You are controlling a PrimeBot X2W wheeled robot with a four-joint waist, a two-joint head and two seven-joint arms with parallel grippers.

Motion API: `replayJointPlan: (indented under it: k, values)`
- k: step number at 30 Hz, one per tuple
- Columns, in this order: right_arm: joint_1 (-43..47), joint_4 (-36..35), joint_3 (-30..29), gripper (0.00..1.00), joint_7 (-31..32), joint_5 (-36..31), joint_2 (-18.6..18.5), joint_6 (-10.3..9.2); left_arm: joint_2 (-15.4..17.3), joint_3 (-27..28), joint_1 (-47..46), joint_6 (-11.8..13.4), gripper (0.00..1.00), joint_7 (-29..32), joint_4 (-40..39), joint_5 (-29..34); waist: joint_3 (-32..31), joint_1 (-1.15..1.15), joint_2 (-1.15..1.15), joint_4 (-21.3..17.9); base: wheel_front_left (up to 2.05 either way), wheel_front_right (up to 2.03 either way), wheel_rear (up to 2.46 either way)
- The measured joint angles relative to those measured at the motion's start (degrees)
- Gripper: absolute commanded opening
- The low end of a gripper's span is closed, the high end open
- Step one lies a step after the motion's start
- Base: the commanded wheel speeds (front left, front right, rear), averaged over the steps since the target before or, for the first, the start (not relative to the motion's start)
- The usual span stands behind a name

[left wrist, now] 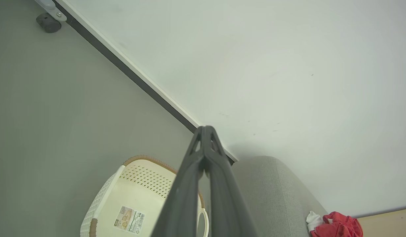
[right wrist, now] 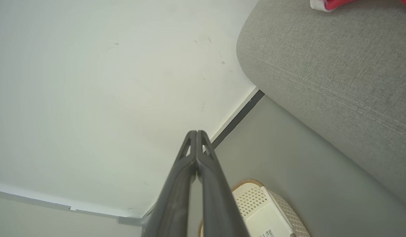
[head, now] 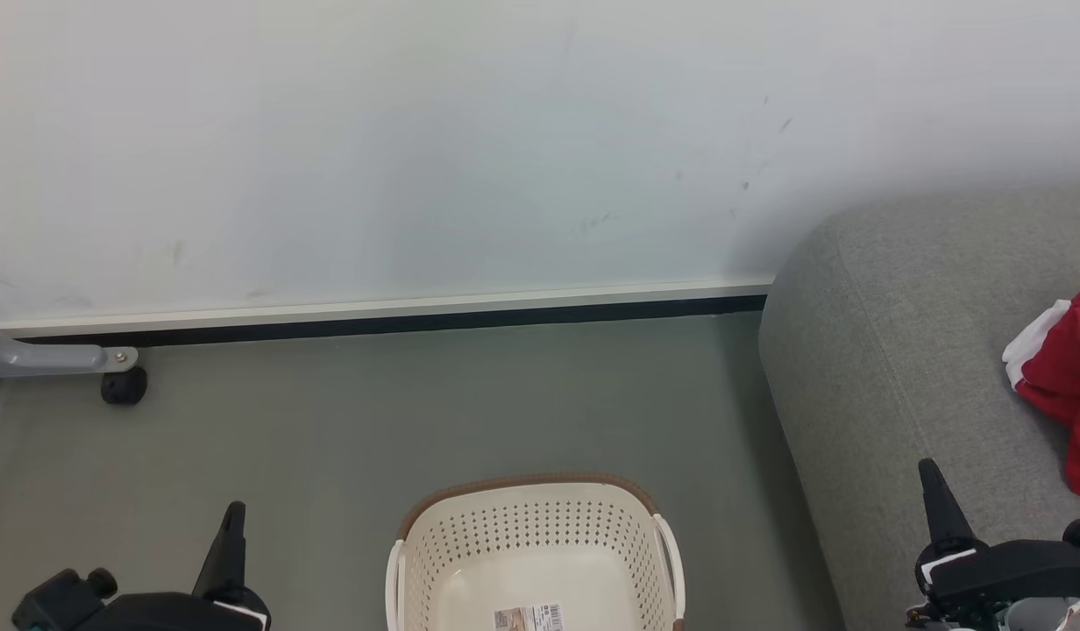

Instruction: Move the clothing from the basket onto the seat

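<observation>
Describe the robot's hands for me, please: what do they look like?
The left gripper and right gripper are alike: two long, dark grey fingers tapering to a point, with small triangular cut-outs near the tips, on a black body marked with a white patch.

The head view looks forward and down from just above the basket (head: pixel 540 526), which the bottom edge cuts off, across the floor (head: pixel 435 403) to the wall (head: pixel 505 131). Both wrist views sit lower, rolled sideways, and aim at the same foot of the wall. All three share the basket, the seat (head: pixel 891 368) corner and the clothing (head: pixel 1062 368).
</observation>
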Motion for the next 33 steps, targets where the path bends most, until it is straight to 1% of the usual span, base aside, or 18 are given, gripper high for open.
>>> replayJointPlan:
  k: [20,22,28,33]
  values:
    - [-0.3,2.3,-4.5,0.0,2.0,14.5,2.5,3.03,-2.4,2.8,-1.5,-3.0,0.0,2.5,2.0,-14.1,0.3,0.0,0.0,-0.2,0.0,0.0,0.0]
    - [-0.5,2.7,-5.1,0.0,2.0,16.5,2.9,3.46,-2.7,3.3,-1.9,-3.5,0.0,2.8,2.3,-16.5,0.3,0.0,0.0,-0.2,0.0,0.0,0.0]
    - [-0.8,3.2,-6.5,0.0,2.7,20.9,3.6,4.11,-3.5,4.2,-2.3,-4.5,0.0,3.7,3.0,-20.6,0.4,0.0,0.0,-0.3,0.0,0.0,0.0]
    - [-0.8,3.8,-7.6,0.0,3.2,24.5,4.3,5.11,-4.1,4.9,-2.6,-5.1,0.0,4.3,3.5,-24.0,0.5,0.0,0.0,-0.4,0.0,0.0,0.0]
